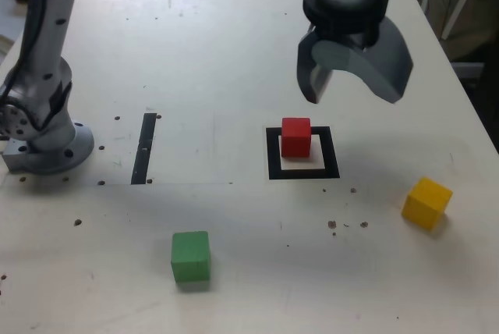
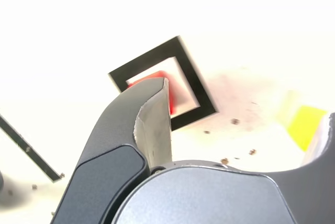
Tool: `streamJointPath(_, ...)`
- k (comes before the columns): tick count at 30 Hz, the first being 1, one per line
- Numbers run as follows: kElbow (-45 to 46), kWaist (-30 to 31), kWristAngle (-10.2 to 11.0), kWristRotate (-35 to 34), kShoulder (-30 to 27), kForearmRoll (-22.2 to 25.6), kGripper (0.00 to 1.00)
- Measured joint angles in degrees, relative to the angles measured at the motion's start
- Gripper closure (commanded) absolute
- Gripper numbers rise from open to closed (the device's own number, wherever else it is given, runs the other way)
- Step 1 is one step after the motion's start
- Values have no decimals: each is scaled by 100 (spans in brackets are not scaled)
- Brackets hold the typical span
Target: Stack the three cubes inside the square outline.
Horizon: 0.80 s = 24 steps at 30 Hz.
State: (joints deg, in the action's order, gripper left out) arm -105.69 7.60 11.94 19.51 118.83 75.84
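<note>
Red matte cube [image 1: 295, 136] sits inside the black tape square outline [image 1: 303, 172]. The grey gripper [image 1: 352, 88] hangs above it, wide open, holding nothing.

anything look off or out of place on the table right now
Slightly: the red cube sits off-centre in the square outline, crowding its far edge, pale floor bare in front. Dark specks dot the table. The open gripper hovers above, empty.

Arm base [image 1: 43, 127], left edge of the exterior view: matte silver-grey metal, rounded joint housing on a circular flange with dark bolt holes. Column above shows small dark holes in a row. Gripper [image 1: 351, 88], upper right: black ribbed collar, two broad curved dark-grey shells with paler inner faces [image 2: 154, 124].
</note>
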Motion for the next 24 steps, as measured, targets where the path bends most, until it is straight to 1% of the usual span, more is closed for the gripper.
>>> streamJointPath(5,-814,281,86,619,546,398,0)
streamJointPath(10,-1724,795,389,972,988,885,0)
streamJointPath(13,-2258,995,490,1055,1258,1185,1)
streamJointPath(15,-2618,1025,492,1078,1421,1331,1)
streamJointPath(17,-2740,1026,477,1084,1489,1366,1)
streamJointPath(19,-2850,1036,412,1094,1602,1440,1)
streamJointPath(24,-3289,1112,186,1103,2106,1547,1)
